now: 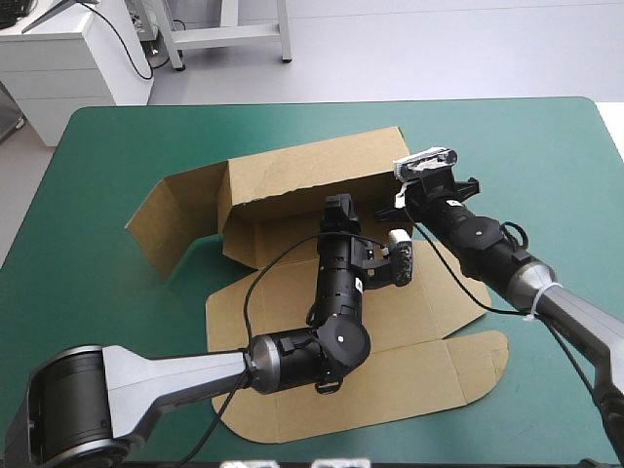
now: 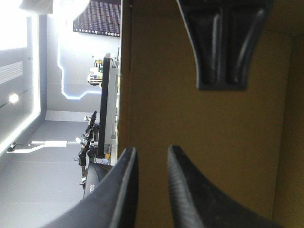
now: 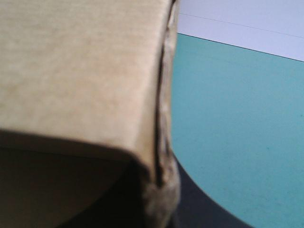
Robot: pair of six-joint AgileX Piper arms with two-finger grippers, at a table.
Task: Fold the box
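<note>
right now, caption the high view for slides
Right gripper pinches the raised back wall of the box; left gripper reaches toward it

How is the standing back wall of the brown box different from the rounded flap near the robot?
On the brown cardboard box, the standing back wall is upright; its rounded flap lies flat on the teal-green cover. The right gripper holds the back wall's end; none is at the rounded flap. The back wall's top edge is straight; the rounded flap's end curves. Both are brown board.

Even overhead light falls on the teal-green cover (image 1: 546, 195), with soft shadows under the box (image 1: 292, 185); the left wrist view has white glare beyond the box, the right wrist view deep shade beneath it
</note>
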